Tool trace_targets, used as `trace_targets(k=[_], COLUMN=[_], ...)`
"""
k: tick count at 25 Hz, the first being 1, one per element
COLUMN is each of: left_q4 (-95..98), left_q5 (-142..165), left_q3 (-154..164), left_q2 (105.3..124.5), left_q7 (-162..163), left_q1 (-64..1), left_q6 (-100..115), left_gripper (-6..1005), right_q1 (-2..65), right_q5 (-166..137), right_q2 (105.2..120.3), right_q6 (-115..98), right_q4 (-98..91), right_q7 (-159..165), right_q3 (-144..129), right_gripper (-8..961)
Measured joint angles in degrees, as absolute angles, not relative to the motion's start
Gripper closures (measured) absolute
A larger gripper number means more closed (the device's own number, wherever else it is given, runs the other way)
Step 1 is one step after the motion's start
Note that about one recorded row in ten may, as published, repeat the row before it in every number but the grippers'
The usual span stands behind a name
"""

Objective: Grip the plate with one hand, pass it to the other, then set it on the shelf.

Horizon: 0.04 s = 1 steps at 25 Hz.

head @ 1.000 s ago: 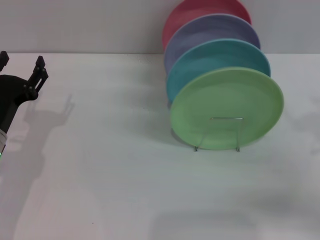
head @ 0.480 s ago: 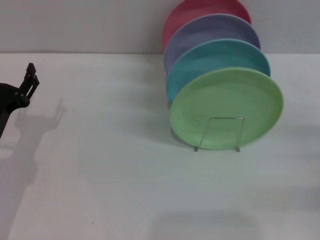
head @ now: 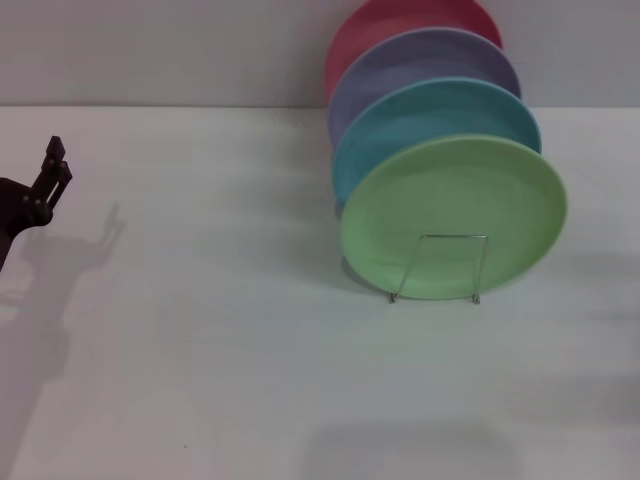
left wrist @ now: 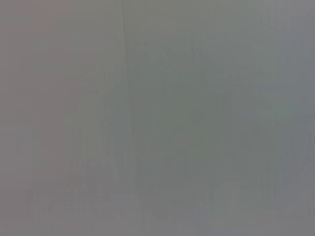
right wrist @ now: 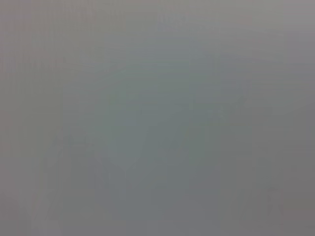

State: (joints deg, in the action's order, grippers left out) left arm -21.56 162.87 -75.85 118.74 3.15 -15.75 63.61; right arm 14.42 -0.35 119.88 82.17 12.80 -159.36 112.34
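i see my left gripper (head: 50, 165) pulling further away from the green plate (head: 453, 217), grip state unclear; plate racked, task looks done

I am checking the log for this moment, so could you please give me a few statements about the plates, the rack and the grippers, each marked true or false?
1. The light green plate stands at the front of the row in the wire rack. True.
2. The left gripper is holding the green plate. False: it is far off at the table's left edge, touching no plate.
3. A turquoise plate stands directly behind the green one. True.
4. The right gripper is over the rack. False: it shows in no view.
5. Four plates stand in the row. True.
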Motion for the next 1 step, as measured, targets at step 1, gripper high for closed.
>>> trace_targets(k=[1], left_q4=[-21.1], left_q5=[162.9], left_q3=[-75.9], left_q2=[118.74], left_q7=[3.0], left_q1=[-15.9], left_q6=[64.0], left_gripper=[191], right_q1=[14.4], right_q5=[-0.3], right_q2=[119.87], right_q6=[82.3], right_q4=[12.7], right_q7=[-159.4], right_q3=[112.5], right_gripper=[156])
